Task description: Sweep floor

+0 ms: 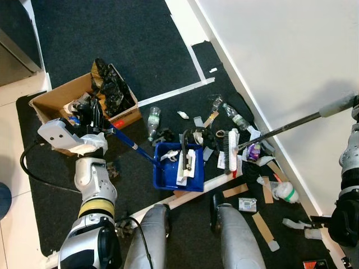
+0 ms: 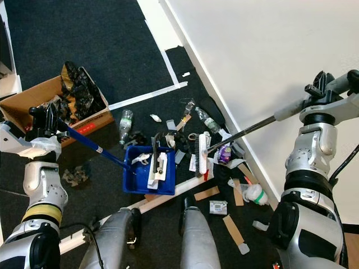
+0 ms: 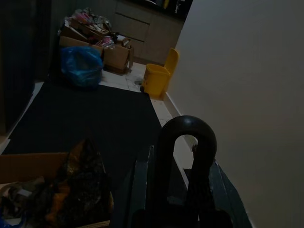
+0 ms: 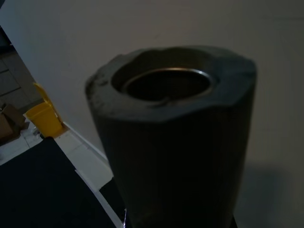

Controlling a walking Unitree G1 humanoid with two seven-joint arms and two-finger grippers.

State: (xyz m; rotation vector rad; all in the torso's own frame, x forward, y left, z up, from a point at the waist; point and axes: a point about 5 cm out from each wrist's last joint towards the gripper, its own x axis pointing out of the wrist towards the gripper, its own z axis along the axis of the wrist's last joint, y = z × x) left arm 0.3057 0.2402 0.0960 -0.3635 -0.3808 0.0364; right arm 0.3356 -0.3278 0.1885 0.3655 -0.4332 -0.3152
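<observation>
A blue dustpan rests on the black carpet with scraps and a dark stick in it. Its long blue handle slants up to my left gripper, which is shut on it just below the black loop end. My right gripper is shut on the grey top of a long broom handle; the hollow end of that handle is close to the wrist camera. The white broom head stands on the floor just right of the dustpan, amid litter.
Plastic bottles, cardboard strips, wrappers and a white cup lie along the white wall. A cardboard box holding black bags stands at the left. A white lath lies by my legs.
</observation>
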